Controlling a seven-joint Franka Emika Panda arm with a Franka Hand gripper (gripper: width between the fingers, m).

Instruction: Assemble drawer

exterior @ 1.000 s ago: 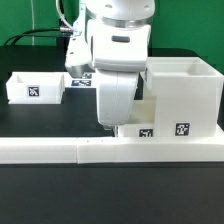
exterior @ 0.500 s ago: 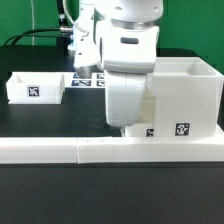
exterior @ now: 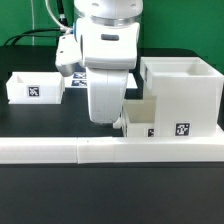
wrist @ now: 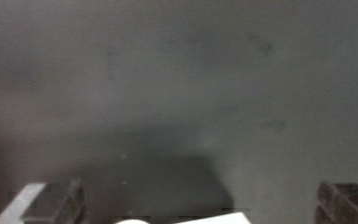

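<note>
The drawer's tall white housing point(exterior: 182, 92) stands at the exterior view's right, with a square tag low on its front. One small white tray point(exterior: 141, 119) with a tag sits against the housing's left side. The second tray point(exterior: 34, 88) sits apart at the far left. My gripper point(exterior: 108, 121) hangs low over the black table, just left of the near tray. In the wrist view the gripper point(wrist: 201, 205) is open and holds nothing. Its fingers point(wrist: 51, 203) stand wide apart over dark table, and a white corner point(wrist: 202, 218) shows below.
A long low white wall strip point(exterior: 100, 150) runs along the table's front. The marker board point(exterior: 76, 81) lies behind the arm, mostly hidden. Cables run at the back left.
The arm moved slightly right, then back left. The gripper now hangs left of the tray. The near tray has moved slightly right; the far tray and housing have not visibly moved.
</note>
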